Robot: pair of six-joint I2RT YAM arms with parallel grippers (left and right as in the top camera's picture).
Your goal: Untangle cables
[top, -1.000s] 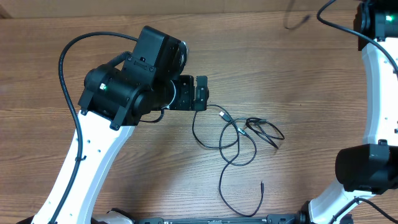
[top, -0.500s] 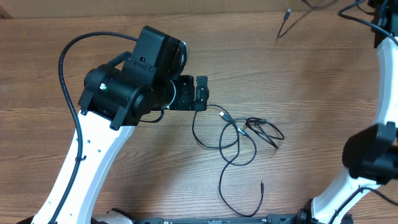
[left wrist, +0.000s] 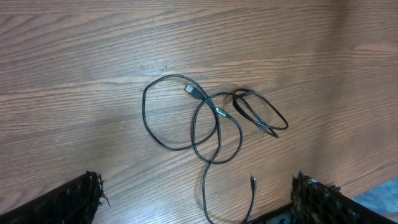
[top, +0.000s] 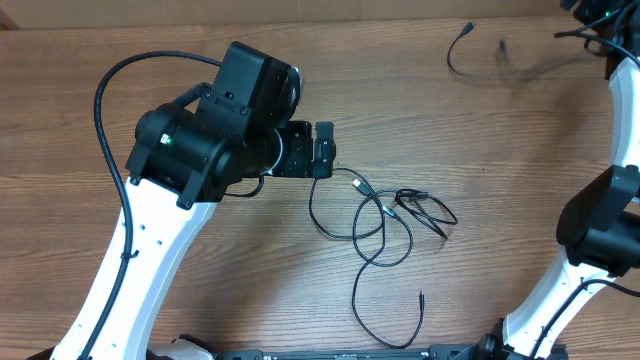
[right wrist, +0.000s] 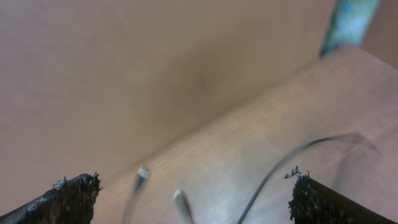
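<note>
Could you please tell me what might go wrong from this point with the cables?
1. The loose cable, blurred as if moving, lies near the table's far edge and might slide off; the right pincer is open, not holding it.
2. The tangle has several crossing loops; the open left pincer could pinch two cords together and tighten it.

The left arm [top: 140,260] rises from the near edge and bends inward, with the left gripper [top: 324,150] angled downward, jaws spread wide. The right arm [top: 625,130] stretches far back, and the right gripper [right wrist: 196,205] is likewise wide apart.
</note>
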